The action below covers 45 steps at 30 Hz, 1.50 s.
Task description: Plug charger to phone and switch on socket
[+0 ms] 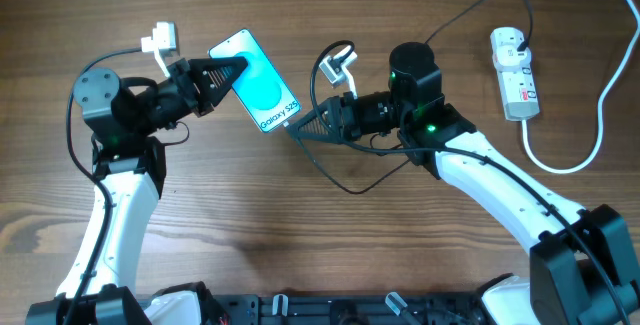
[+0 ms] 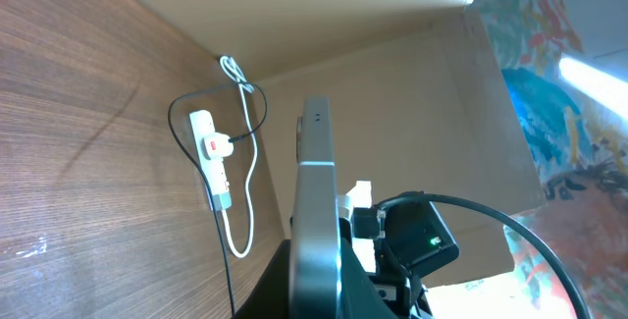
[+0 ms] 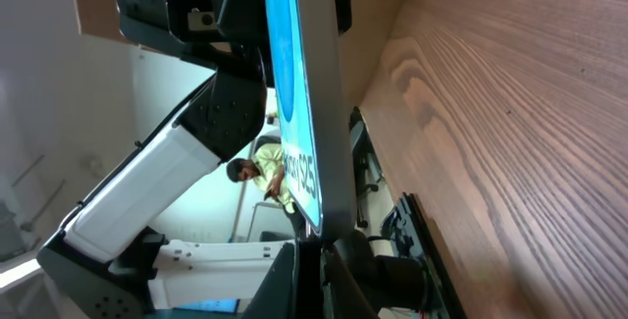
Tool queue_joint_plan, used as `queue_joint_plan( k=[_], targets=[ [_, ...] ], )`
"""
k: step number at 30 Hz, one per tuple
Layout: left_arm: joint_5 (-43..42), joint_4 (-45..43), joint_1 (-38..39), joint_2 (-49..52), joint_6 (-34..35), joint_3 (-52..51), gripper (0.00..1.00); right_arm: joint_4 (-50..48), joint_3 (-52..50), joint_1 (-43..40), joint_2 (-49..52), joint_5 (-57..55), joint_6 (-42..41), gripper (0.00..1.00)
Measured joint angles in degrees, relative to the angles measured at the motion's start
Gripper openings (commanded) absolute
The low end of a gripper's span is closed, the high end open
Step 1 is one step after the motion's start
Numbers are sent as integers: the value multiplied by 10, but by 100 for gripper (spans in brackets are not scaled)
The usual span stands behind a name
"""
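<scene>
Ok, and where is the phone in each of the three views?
Overhead: the phone is upper centre-left, screen up, in the left gripper.
Left wrist: the phone is bottom centre, seen edge-on.
Right wrist: the phone is centre-left, edge-on, turquoise screen facing left.
Shared landmark: the wooden table, in all three views.

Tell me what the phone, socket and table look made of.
Phone: glossy, glass-like screen; its edge reflects like metal. Socket: smooth white casing, probably plastic. Table: matte wood grain, possibly laminate rather than solid wood.
</scene>
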<state>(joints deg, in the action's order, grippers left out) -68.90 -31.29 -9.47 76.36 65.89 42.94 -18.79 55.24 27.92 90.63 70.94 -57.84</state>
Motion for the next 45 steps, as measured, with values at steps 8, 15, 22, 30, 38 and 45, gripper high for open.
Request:
queue_joint_plan(
  k=[8, 15, 22, 30, 38, 45],
  targets=[
    [0, 0, 0, 0, -2, 0, 4, 0, 0, 0, 0, 2, -4, 4],
    [0, 0, 3, 0, -2, 0, 4, 0, 0, 0, 0, 2, -5, 4],
    [0, -2, 9, 0, -2, 0, 4, -2, 0, 0, 0, 6, -5, 4],
    [-11, -3, 9, 0, -4, 0, 4, 99, -2, 0, 0, -55, 53, 4],
    [-21, -3, -21, 0, -4, -2, 4, 416, -4, 0, 4, -659, 251, 5],
    [-21, -2, -21, 0, -4, -2, 4, 403, -1, 1, 130, -786, 315, 23]
  ],
)
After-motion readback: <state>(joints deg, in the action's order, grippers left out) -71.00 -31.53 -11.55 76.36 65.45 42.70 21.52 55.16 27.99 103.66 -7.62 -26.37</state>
